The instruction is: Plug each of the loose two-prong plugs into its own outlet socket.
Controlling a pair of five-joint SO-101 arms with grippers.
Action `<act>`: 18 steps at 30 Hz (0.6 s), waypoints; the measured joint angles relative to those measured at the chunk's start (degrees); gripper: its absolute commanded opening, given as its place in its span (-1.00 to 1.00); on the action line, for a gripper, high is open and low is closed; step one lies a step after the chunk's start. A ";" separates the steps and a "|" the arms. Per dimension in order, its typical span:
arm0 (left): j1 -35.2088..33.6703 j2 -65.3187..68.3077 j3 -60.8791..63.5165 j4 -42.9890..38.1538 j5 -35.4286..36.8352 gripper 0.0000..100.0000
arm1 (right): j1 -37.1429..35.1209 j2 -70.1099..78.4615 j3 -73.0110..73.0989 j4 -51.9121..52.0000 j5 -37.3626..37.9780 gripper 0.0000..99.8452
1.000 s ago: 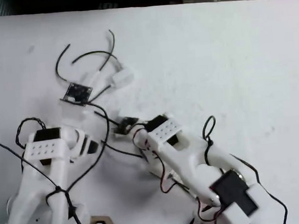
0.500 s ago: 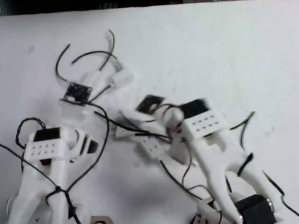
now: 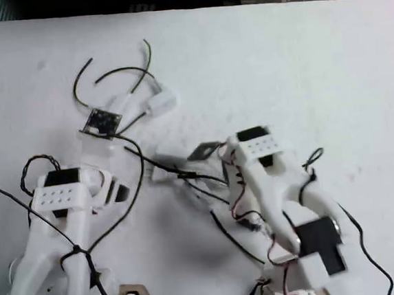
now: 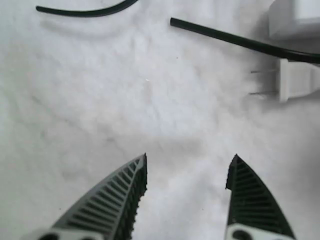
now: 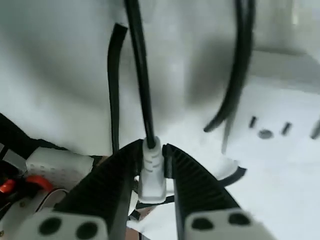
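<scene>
A white plug (image 5: 150,175) sits clamped in the right tool (image 5: 152,146) over the middle of the surface (image 3: 327,60), its black cord (image 5: 140,75) trailing away. A socket face (image 5: 266,132) lies near it. A second plug (image 4: 295,82) lies flat near the left tool (image 4: 189,157), whose jaws stand apart.

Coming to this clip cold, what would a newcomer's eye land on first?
First the right gripper, shut on a white plug whose black cord trails away from it, close to a white socket face with two slots. Next the left gripper, open above the table, with a loose two-prong plug lying a little ahead of it.
</scene>
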 measured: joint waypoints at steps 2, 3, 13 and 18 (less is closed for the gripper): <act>0.00 0.00 0.00 0.00 0.00 -0.47 | -1.67 3.08 0.00 0.00 -0.09 -0.82; 0.00 0.00 0.00 0.00 0.00 -0.47 | -2.37 4.22 0.00 0.00 -0.09 -0.78; 0.00 0.00 0.00 0.00 0.00 -0.47 | -4.92 6.42 0.00 -0.09 -1.67 -0.80; 0.00 0.00 0.00 0.00 0.00 -0.47 | -4.92 6.77 0.00 -0.09 -1.67 -0.89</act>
